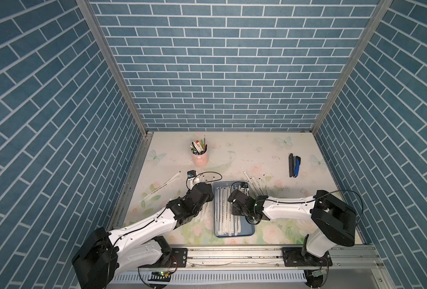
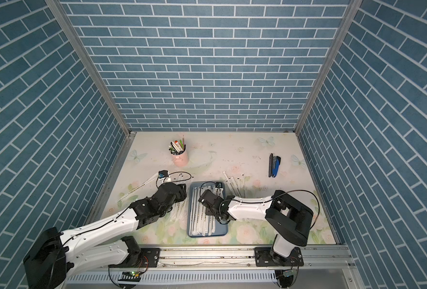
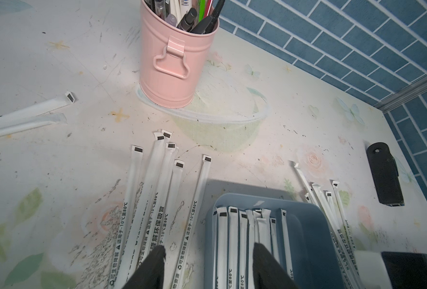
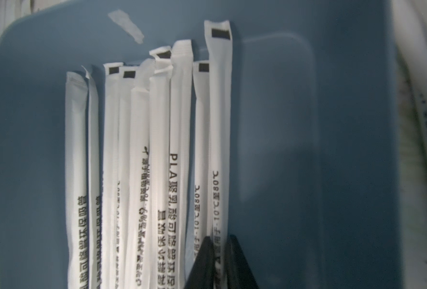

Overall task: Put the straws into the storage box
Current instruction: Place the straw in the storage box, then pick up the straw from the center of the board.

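Floral-print tabletop (image 1: 245,155), walled in blue brick pattern. On it, straws (image 4: 157,150) in white wrappers, a row of them lying lengthwise and side by side inside the storage box (image 4: 332,150), crowded toward one long wall, bare blue floor on the other side. At the open edge of that row, one straw (image 4: 220,125) flat on the box floor between the right jaws: narrowly parted around it, no telling from the wrist view whether pinching or only straddling.

Judged as a release. To do it well: open fully before lifting, rise straight up to avoid dragging the wrapper along, then check for both ends inside the rim.

More straws outside the box: a fan (image 3: 157,200) just beside it on the left arm's side, a bunch (image 1: 256,185) just beside the opposite long wall toward the far corner, a pair (image 1: 162,186) well apart near the frame. Left jaws wide apart and empty, hovering over the fan and the box edge, well placed for the next pick. Better to take a single straw from the fan's outer edge than from the overlapped middle.

Further back, pink cup (image 1: 200,157) of pens and stapler (image 1: 294,166), both to be left alone.
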### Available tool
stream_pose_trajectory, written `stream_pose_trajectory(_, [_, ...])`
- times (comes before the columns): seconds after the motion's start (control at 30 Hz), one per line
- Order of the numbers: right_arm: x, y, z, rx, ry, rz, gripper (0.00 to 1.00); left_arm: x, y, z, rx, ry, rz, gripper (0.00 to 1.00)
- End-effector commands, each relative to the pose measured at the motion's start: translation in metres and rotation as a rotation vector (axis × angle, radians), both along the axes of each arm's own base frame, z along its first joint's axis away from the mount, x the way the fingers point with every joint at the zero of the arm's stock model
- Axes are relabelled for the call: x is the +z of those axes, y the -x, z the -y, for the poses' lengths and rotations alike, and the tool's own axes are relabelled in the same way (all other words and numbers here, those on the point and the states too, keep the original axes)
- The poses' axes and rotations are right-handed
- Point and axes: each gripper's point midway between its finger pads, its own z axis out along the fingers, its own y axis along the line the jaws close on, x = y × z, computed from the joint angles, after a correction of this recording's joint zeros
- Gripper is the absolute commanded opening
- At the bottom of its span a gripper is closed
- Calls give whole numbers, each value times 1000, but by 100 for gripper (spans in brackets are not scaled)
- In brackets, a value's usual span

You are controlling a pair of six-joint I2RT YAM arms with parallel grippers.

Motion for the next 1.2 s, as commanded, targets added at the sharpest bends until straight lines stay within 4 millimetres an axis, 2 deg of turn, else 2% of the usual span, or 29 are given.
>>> stream_pose_trajectory(0.0, [-5, 1, 4, -14, 9, -16, 18, -3, -1, -2, 4, -5, -4, 59])
stream_pose_trajectory(0.1, [-1, 0, 5, -13, 10, -10, 22, -1, -1, -2, 5, -5, -1, 59])
stream_pose_trajectory(0.27, [7, 0, 6, -4, 8, 0, 24, -2, -2, 0, 3, -6, -1, 59])
stream_pose_trajectory(0.4, [22, -5, 10, 4, 9, 21, 24, -1, -4, 2, -7, -14, 7, 59])
stream_pose_trajectory(0.5, [36, -9, 18, 2, 3, 44, 24, 6, -8, 8, -33, -26, 28, 58])
stream_pose_trajectory(0.63, [57, -23, 45, -5, 38, 95, 23, 26, -15, 24, -101, -34, 77, 57])
stream_pose_trajectory(0.73, [69, -40, 83, -15, 93, 134, 22, 39, -16, 36, -142, -42, 119, 57])
stream_pose_trajectory(0.87, [62, -55, 132, -13, 170, 111, 26, 42, -15, 47, -163, -18, 149, 58])
stream_pose_trajectory(0.93, [56, -62, 148, -22, 200, 98, 28, 41, -15, 53, -165, -6, 157, 58])
stream_pose_trajectory(1.03, [44, -73, 158, -22, 203, 81, 29, 41, -17, 64, -163, 16, 167, 58])
stream_pose_trajectory(1.17, [32, -88, 162, -5, 218, 83, 29, 39, -23, 77, -160, 41, 161, 58])
